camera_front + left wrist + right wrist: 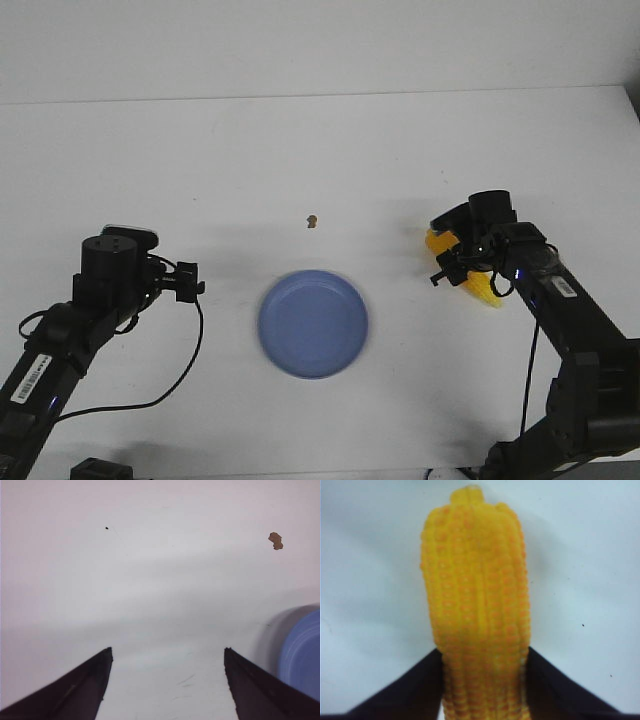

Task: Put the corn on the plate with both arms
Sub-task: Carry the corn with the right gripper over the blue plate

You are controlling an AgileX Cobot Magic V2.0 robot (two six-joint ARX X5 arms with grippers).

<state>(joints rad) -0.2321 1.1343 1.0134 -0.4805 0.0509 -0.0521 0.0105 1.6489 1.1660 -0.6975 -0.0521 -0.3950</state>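
The right gripper (482,680) is clamping the corn (475,605) between its fingers, beside the plate (313,323). The left gripper (167,680) is hanging spread apart, holding nothing.

Between my right gripper (462,262), which has the corn (477,615) clamped between its fingers, and the plate (313,323) lies bare white table (400,170) with nothing in the way. My left gripper (186,281) sits just beside the plate's other rim, fingers spread apart, with open table ahead of them. The only thing on the surface nearby is a small brown crumb (312,220) beyond the plate, well apart from both grippers. The plate's dish holds nothing.
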